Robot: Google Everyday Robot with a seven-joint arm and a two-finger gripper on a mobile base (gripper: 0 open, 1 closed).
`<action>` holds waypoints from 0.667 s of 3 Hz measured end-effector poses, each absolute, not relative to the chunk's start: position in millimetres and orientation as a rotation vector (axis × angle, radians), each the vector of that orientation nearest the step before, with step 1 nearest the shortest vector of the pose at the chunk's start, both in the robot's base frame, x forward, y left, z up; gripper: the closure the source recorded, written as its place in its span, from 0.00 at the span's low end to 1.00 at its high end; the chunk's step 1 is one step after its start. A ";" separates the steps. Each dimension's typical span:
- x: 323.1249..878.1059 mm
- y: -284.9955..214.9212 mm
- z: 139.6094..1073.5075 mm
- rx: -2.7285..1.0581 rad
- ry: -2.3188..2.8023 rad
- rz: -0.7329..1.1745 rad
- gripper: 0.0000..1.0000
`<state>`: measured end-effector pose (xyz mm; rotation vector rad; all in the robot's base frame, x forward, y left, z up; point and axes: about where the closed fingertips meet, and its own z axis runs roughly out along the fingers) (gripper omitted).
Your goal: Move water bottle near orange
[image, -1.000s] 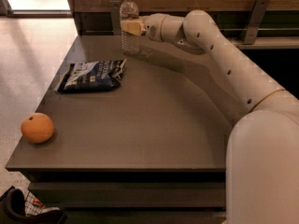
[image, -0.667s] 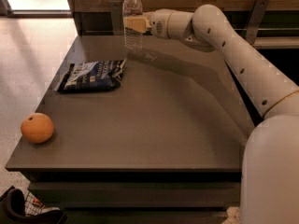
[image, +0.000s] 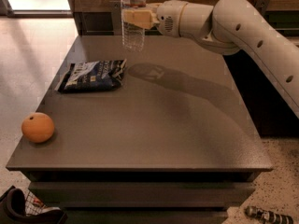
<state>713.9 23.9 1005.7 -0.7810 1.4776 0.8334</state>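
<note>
clear ribbed water bottle, end effector clamped

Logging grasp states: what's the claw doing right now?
Claw: shut on the water bottle, held above the table's far edge.

Clear ribbed plastic water bottle looks thin and shiny, clamped at the far edge of the table by the gripper, which has matt tan pads on a smooth cream plastic arm. Round orange fruit has a dull, dimpled skin. Dark blue snack bag is crinkly glossy foil. Grey-brown tabletop is smooth with a soft sheen.
</note>
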 end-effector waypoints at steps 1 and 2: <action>677.9 27.8 1013.7 -0.777 1.452 0.837 1.00; 619.1 51.5 1010.5 -0.804 1.437 0.834 1.00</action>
